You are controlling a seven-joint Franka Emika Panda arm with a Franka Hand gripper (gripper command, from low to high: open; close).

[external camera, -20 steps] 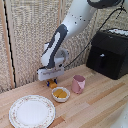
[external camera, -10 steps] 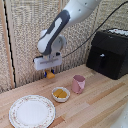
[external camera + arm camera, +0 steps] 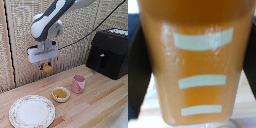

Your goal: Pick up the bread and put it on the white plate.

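I have the bread point(image 3: 46, 66) pinched in the claw point(image 3: 46, 64), lifted high above the surface point(image 3: 95, 100), and it fills my wrist view. Pickup looks done. The white plate point(image 3: 32, 111) sits below, toward the exterior view's left, so I judge carrying across, lowering and releasing remain.

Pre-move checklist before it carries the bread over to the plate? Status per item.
1. Bread held in the gripper: ok, an orange chunk sits between the fingers and fills the wrist view.
2. Bread lifted clear of the table: ok, it hangs well above the wood.
3. White plate free to receive: ok, nothing lies on it.
4. Bread above the plate: not ok, the plate lies lower and toward the exterior view's left.
5. Small white bowl and pink cup out of the way: ok, both lie beside the plate.
6. Grip firmness: cannot tell.
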